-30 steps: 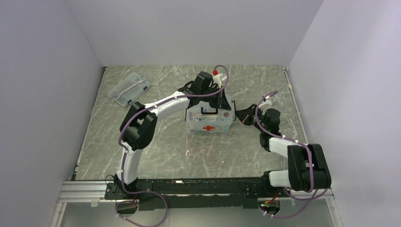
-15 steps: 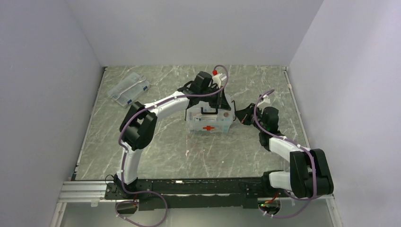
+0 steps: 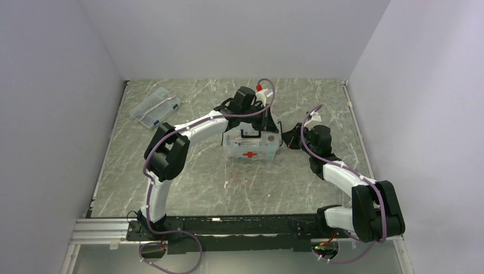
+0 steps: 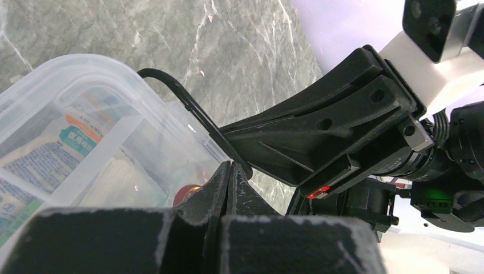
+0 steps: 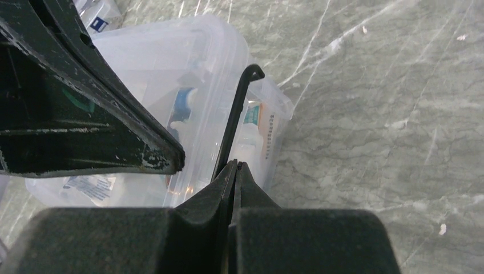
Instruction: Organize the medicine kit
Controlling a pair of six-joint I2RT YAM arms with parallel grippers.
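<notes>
Top external view: the medicine kit (image 3: 251, 149) sits near the middle of the table (image 3: 188, 171), red cross facing the near edge. The left claw (image 3: 268, 123) hangs over its far right corner and the right claw (image 3: 288, 140) is just beside its right end. A flat clear case (image 3: 155, 107) lies well apart, near the far left corner.

Left wrist view: the left claw (image 4: 229, 170) is pressed shut, its tips by the dark latch at the kit's right end (image 4: 177, 94). Packets show through the clear lid, which appears to be on.

Right wrist view: the right claw (image 5: 234, 166) is likewise closed tight, touching the same latch. Whether either claw pinches it cannot be told.

The kit looks packed, and the flat case apparently remains to be dealt with.
</notes>
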